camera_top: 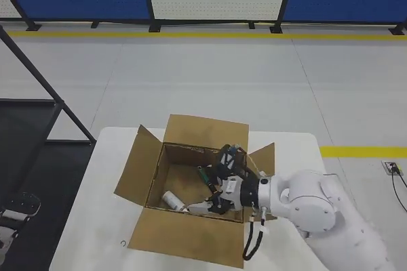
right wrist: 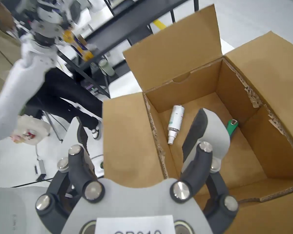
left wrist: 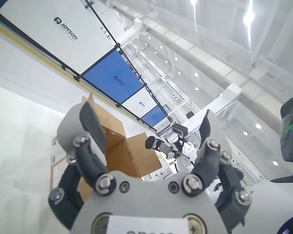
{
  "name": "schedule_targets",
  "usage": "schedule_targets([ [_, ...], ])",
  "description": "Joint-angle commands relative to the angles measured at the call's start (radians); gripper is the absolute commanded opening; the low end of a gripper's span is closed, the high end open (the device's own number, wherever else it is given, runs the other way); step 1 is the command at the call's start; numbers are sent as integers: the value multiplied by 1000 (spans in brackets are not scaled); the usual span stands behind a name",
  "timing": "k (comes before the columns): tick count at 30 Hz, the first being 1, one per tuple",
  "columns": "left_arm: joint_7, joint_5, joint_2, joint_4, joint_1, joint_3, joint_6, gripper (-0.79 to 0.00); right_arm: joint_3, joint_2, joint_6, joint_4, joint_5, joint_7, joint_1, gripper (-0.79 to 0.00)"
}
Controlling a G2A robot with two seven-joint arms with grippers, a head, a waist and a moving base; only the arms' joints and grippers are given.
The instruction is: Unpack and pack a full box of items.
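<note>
White desk [camera_top: 95, 223] carries the open box [camera_top: 183, 240] mid-frame; my right pincer [right wrist: 140, 118] hangs spread wide over its edge, holding nothing; left pincer [left wrist: 146, 109] likewise spread, empty.

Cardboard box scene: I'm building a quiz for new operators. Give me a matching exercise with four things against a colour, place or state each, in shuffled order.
1 bottle
2 small tool
3 left gripper
4 right gripper

a open, over the box
b green, beside a box wall
c open, aimed at the ceiling
d white, lying on the box floor

Pairs: 1-d, 2-b, 3-c, 4-a
</note>
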Motion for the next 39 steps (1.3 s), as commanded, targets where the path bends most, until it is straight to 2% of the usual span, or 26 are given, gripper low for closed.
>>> schedule_targets([
  [1, -18, -18, 0, 4, 12, 3, -11, 0, -117, -32, 55, 93, -66, -7, 95, 0],
  [4, -54, -34, 2, 8, 18, 14, -12, 0, -207, -69, 115, 208, -96, -25, 165, 0],
  [18, -49, -33, 2, 9, 17, 14, -7, 0, -219, -73, 107, 225, -80, -29, 156, 0],
  [19, -29, -28, 2, 11, 8, 17, 14, 0, -235, -80, 141, 255, -110, -24, 168, 0],
  [24, 24, -63, 11, 36, -60, 9, 126, 0, -397, -153, 429, 343, -332, 27, 266, 0],
  [27, 13, -96, 18, 60, -93, -7, 158, 0, -484, -206, 545, 420, -435, 55, 312, 0],
  [29, -7, -106, 23, 74, -106, -17, 179, 0, -520, -243, 589, 473, -446, 73, 332, 0],
  [32, -27, -103, 28, 81, -115, -26, 193, 0, -559, -298, 603, 587, -440, 124, 370, -6],
  [34, -27, -103, 28, 81, -115, -26, 193, 0, -572, -333, 581, 664, -408, 159, 397, -34],
  [35, -27, -103, 28, 81, -115, -26, 193, 0, -576, -350, 564, 704, -387, 174, 406, -80],
  [37, -27, -103, 28, 81, -115, -26, 193, 0, -583, -383, 533, 780, -356, 189, 427, -80],
  [39, -27, -103, 28, 81, -115, -26, 193, 0, -594, -414, 533, 848, -347, 199, 441, -172],
])
